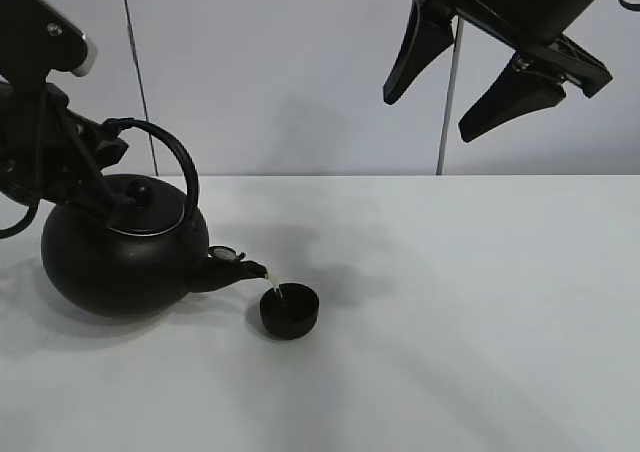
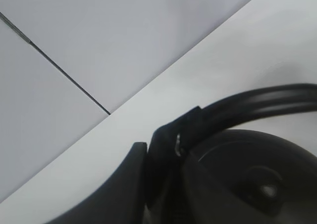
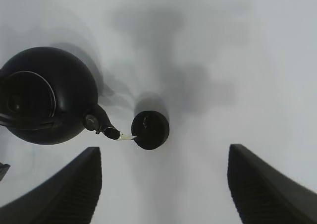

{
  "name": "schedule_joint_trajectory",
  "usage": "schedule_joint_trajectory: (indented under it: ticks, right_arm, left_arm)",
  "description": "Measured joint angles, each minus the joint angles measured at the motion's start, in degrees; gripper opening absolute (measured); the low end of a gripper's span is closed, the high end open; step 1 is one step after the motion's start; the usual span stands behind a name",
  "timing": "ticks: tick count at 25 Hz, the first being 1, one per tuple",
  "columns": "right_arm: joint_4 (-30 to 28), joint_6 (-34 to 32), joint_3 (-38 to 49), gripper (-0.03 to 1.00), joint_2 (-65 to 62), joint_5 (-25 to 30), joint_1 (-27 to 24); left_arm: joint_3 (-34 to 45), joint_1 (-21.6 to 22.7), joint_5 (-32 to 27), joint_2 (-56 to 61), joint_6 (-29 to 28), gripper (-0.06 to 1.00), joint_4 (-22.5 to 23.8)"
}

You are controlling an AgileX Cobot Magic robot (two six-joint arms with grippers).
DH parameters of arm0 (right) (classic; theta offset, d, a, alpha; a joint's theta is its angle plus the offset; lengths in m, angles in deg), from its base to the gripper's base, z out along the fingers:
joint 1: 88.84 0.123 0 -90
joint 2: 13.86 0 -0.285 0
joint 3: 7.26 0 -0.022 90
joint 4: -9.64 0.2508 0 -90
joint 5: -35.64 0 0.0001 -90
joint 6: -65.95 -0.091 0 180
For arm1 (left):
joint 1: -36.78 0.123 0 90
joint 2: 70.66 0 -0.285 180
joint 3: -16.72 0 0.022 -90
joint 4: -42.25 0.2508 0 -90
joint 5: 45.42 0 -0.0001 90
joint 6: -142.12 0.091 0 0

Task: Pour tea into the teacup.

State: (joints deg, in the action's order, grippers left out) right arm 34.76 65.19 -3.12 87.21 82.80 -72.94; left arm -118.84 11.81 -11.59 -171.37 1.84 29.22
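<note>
A big black round-bellied kettle is tilted on the white table, spout down toward the right. My left gripper is shut on its arched handle. A thin pale stream of tea runs from the spout into the teacup, a small low matte-black cup just right of the spout. From the right wrist view the kettle and the teacup lie side by side below. My right gripper hangs open high above the table at the upper right, holding nothing.
The white table stretches right and forward of the cup. A pale wall with a dark vertical seam stands behind the table's far edge.
</note>
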Motion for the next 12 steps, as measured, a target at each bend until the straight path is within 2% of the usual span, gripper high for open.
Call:
schedule_joint_trajectory:
  ticks: [12]
  right_arm:
    - [0.0, 0.0, 0.0, 0.49, 0.0, 0.0, 0.0]
  left_arm:
    - [0.0, 0.0, -0.08, 0.0, -0.74, 0.11, -0.19]
